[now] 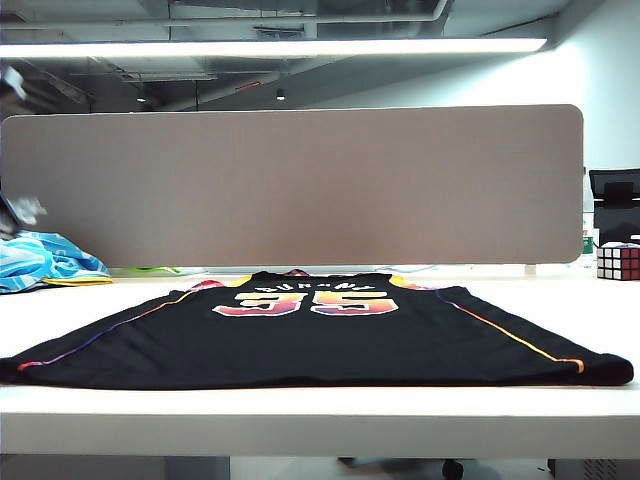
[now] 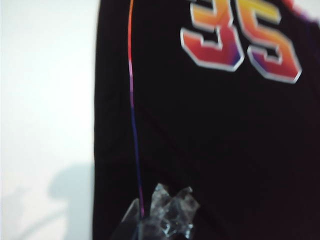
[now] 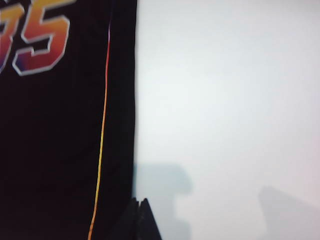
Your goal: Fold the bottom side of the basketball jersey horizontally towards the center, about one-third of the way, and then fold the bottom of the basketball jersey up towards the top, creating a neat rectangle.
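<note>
The black basketball jersey lies spread flat on the white table, its gradient number 35 toward the far end and its bottom hem along the near edge. Only a bit of my left arm shows in the exterior view. In the left wrist view my left gripper, its tips wrapped in clear tape, hovers shut and holding nothing over the jersey, next to the purple side stripe. My right gripper is shut and holding nothing just off the jersey's other side edge, near the orange stripe.
A grey partition stands behind the table. A light blue-and-white cloth lies at the back left. A Rubik's cube sits at the back right. Bare white tabletop flanks the jersey.
</note>
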You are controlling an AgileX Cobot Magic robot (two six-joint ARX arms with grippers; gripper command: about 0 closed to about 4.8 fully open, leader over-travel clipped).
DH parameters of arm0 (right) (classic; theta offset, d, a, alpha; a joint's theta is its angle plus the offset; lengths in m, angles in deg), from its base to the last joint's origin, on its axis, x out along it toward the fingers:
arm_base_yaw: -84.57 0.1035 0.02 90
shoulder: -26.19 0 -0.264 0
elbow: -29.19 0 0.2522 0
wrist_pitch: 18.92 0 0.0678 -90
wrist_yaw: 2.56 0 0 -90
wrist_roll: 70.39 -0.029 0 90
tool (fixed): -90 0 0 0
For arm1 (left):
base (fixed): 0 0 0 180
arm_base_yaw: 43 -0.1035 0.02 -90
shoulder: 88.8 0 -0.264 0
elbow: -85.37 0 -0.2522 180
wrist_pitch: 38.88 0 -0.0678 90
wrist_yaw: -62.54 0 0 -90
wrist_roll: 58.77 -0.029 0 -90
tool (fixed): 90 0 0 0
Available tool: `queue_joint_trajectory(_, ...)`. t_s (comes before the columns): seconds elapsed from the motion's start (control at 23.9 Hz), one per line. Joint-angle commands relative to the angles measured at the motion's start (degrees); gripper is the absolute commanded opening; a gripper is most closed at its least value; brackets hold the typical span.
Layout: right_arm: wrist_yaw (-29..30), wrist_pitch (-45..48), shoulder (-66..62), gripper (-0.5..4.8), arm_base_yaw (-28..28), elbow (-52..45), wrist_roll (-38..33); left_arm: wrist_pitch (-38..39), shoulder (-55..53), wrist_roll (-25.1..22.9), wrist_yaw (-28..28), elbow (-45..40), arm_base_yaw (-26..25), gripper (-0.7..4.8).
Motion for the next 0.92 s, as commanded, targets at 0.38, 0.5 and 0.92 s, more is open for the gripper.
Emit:
queue_joint_trajectory(0.38, 13.9, -1.73, -22.53, 1.57, -0.13, 3.52, 2.36, 2.16, -15.67, -4.79, 14.38, 2.95, -10.32, 1.1)
queue_joint_trajectory(0.5, 14.08, -1.4, -25.68, 1.94, -0.13, 3.52, 2.36, 2.91, -17.33, -4.85, 16.46, 2.97, -11.54, 1.27)
queue_joint_trajectory(0.92, 18.47, 0.35, -32.59, 2.45, 0.09, 3.45, 1.88, 4.22, -25.55, -4.85, 16.24, 2.97, -11.56, 2.47)
